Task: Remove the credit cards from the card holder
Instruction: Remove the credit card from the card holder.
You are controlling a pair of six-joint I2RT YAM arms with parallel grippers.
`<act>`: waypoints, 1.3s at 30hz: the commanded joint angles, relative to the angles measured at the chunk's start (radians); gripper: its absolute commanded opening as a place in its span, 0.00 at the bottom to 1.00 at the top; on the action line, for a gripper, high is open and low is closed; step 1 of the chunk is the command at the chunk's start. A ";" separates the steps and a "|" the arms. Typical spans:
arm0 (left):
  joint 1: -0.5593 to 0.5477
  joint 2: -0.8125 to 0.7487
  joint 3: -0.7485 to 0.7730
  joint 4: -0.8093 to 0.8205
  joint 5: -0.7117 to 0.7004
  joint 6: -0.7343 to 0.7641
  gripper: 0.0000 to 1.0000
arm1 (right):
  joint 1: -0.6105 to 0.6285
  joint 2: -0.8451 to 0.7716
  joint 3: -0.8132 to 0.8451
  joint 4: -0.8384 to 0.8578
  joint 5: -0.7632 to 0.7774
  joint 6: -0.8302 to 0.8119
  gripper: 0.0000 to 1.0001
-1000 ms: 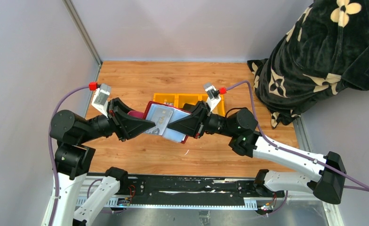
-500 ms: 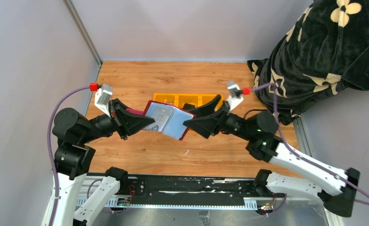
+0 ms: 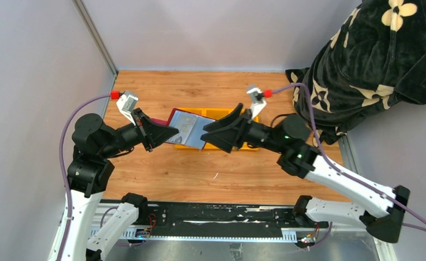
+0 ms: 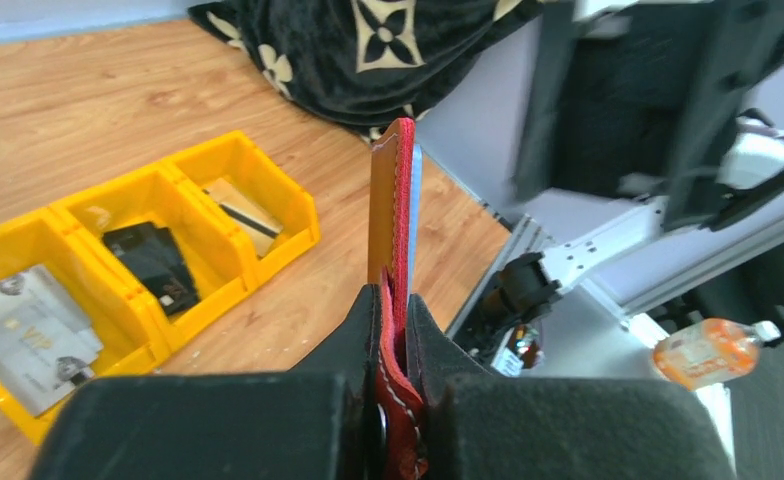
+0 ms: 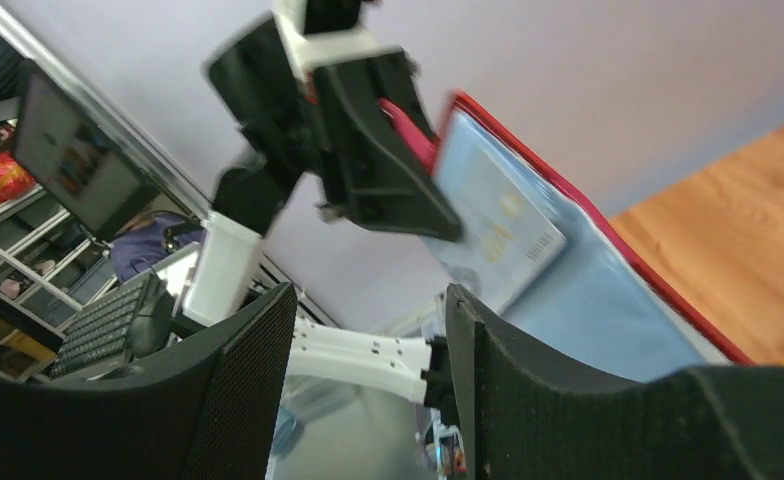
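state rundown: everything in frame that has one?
card holder: open, held off the table, sleeved card inside.
left gripper: shut on card holder.
right gripper: open, at the holder's free edge.
yellow tray: on table, credit cards in all three compartments.

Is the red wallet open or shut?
Open. The card holder is spread, clear sleeves showing, one edge pinched by the left gripper.
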 commanded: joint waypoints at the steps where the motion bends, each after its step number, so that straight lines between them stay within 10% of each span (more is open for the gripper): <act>1: 0.024 -0.004 -0.024 0.127 0.101 -0.126 0.00 | 0.000 0.086 -0.021 0.092 -0.133 0.121 0.60; 16: 0.030 0.016 -0.051 0.359 0.321 -0.370 0.00 | 0.000 0.129 -0.037 0.103 -0.163 0.137 0.58; 27: 0.030 -0.006 -0.092 0.314 0.319 -0.336 0.00 | 0.000 0.177 -0.030 0.249 -0.170 0.204 0.28; 39: 0.032 -0.009 -0.095 0.340 0.329 -0.371 0.39 | -0.001 0.120 -0.142 0.334 -0.157 0.212 0.00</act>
